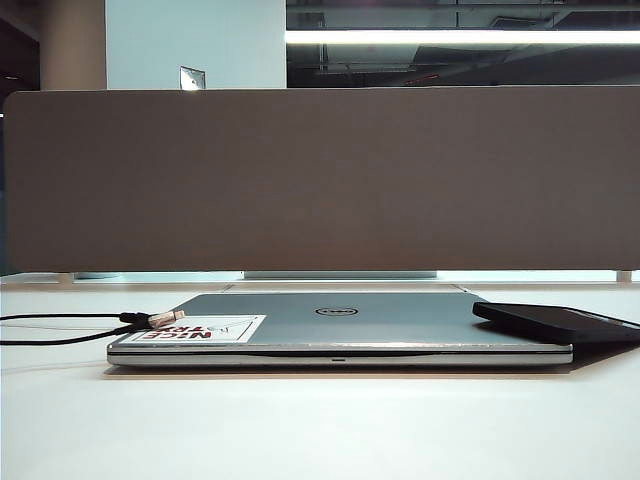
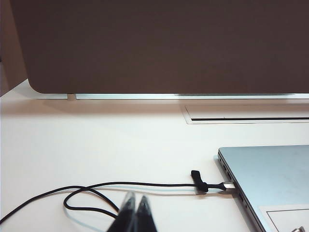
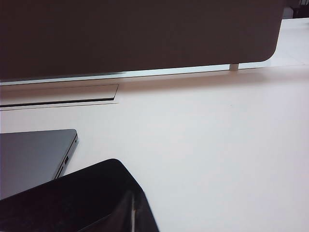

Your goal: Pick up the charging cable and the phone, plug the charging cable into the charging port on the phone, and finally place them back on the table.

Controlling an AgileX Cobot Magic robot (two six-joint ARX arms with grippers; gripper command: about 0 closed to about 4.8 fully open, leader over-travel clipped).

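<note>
Both hands, the left hand [image 2: 133,212] and right hand [image 3: 133,212], are closed and empty, so each should open before reaching the charging cable [image 2: 145,184] and the phone [image 3: 67,198].

My left gripper [image 2: 134,212], a pair of slim, glossy black fingers, shows only in my left wrist view, where the two tips press together with no gap between them and nothing pinched. My right gripper [image 3: 133,212], the same dark two-fingered claw, shows only in my right wrist view; its fingers [image 3: 123,215] meet along a thin pale seam and clasp nothing. Neither of my arms appears in the exterior view.
</note>
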